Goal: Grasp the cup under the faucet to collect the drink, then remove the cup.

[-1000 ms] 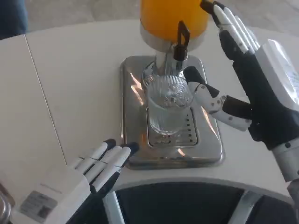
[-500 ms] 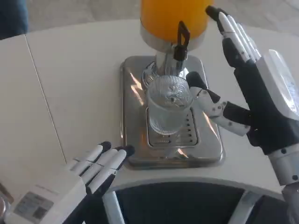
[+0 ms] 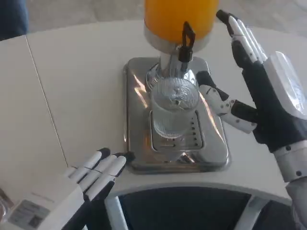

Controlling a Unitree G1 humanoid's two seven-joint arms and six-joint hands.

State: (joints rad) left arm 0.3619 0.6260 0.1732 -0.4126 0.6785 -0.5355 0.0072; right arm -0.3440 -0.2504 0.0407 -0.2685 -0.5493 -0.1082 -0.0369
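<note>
White counter (image 3: 76, 76), head view: chrome drip tray (image 3: 139, 96) carrying a clear ribbed cup (image 3: 173, 114) (upright on the grate, directly beneath the black faucet (image 3: 185, 42) of the orange drink dispenser (image 3: 177, 19)). Right hand (image 3: 259, 91) just beside cup, fingers (image 3: 242, 36) spread apart, holding nothing. Left hand (image 3: 76, 184) at the tray's near corner, fingers extended, holding nothing.

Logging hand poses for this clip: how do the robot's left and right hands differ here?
The left hand lies low near the white table's front edge, fingers extended; the right hand is raised, fingers spread, beside the clear ribbed cup. Both hold nothing.
</note>
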